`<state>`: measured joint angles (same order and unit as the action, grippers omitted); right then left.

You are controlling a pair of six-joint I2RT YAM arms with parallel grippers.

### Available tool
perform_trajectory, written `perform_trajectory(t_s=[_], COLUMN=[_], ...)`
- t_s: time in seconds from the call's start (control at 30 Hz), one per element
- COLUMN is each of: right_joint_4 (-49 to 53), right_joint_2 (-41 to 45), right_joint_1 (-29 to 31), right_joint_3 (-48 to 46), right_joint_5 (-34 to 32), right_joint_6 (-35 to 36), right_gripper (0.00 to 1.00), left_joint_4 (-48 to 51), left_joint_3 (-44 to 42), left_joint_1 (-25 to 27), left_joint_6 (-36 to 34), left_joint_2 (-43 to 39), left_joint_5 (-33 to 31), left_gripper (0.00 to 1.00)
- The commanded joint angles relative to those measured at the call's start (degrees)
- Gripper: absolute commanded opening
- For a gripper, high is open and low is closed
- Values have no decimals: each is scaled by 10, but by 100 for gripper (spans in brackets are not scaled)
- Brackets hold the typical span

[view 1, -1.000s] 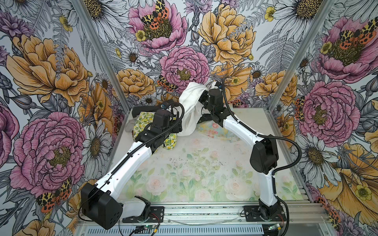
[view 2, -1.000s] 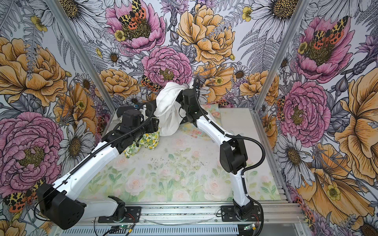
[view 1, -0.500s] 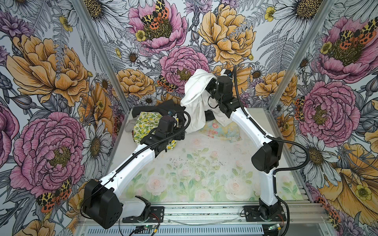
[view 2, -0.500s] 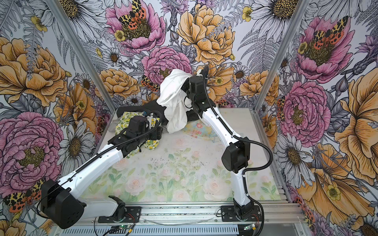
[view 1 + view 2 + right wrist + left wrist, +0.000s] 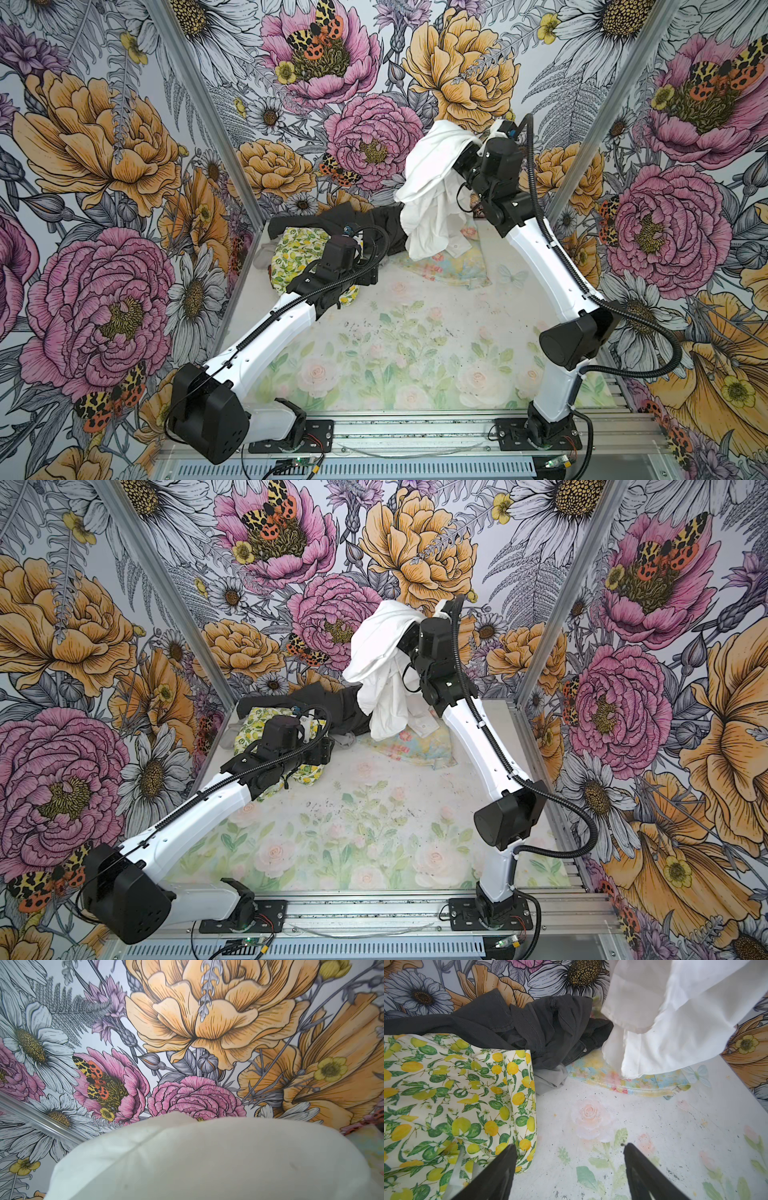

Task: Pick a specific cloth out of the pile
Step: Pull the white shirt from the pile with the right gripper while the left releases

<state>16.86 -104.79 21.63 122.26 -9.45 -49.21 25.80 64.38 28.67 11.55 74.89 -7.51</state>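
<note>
The cloth (image 5: 432, 178), a plain white shirt, hangs high at the back of the table in both top views, draped over my right arm's wrist (image 5: 494, 166). My right gripper is buried under this white fabric (image 5: 207, 1157), shut on it. Its buttoned cuff (image 5: 455, 245) and lower hem trail down onto the pile. The pile holds a dark grey garment (image 5: 365, 220), a lemon-print cloth (image 5: 299, 249) and a pastel floral cloth (image 5: 453, 266). My left gripper (image 5: 568, 1147) is open and empty over bare table, beside the lemon-print cloth (image 5: 456, 1095).
Flower-printed walls (image 5: 374, 83) close in the back and both sides, with metal posts (image 5: 216, 124) at the corners. The table (image 5: 415, 340) has a pale floral top. A metal rail (image 5: 415, 432) carrying both arm bases runs along the front edge.
My right arm has risen and swung right, lifting the white cloth off the pile. My left gripper has hardly moved, staying open.
</note>
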Motion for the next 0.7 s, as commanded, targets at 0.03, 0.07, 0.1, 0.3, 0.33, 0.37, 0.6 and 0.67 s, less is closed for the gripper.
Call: perform_trajectory(t_s=[0.03,0.07,0.1,0.3,0.33,0.37,0.6,0.67], right_joint_4=[-4,-3,-1,22,28,34,76,85], right_joint_2=[80,94,109,189,202,215,286,304], right_joint_1=[-31,-39,-48,-127,-144,-156,-254,-272], right_joint_3=[-57,-70,-87,-152,-157,-161,-181,-195], right_joint_5=[-9,-8,-8,17,20,20,52,60], right_joint_6=[34,39,43,52,53,57,68,72], right_gripper=[0,0,0,0,0,0,0,0], left_joint_4=[-16,-16,-15,-16,-15,-15,-16,-16], left_joint_3=[0,0,0,-1,0,-1,0,1], left_joint_1=[7,8,8,15,17,18,26,30], left_joint_6=[-3,0,0,1,1,0,3,3], left_joint_2=[4,4,4,3,3,3,4,5], left_joint_5=[19,21,23,26,29,30,41,46], left_gripper=[82,82,82,82,82,82,82,82])
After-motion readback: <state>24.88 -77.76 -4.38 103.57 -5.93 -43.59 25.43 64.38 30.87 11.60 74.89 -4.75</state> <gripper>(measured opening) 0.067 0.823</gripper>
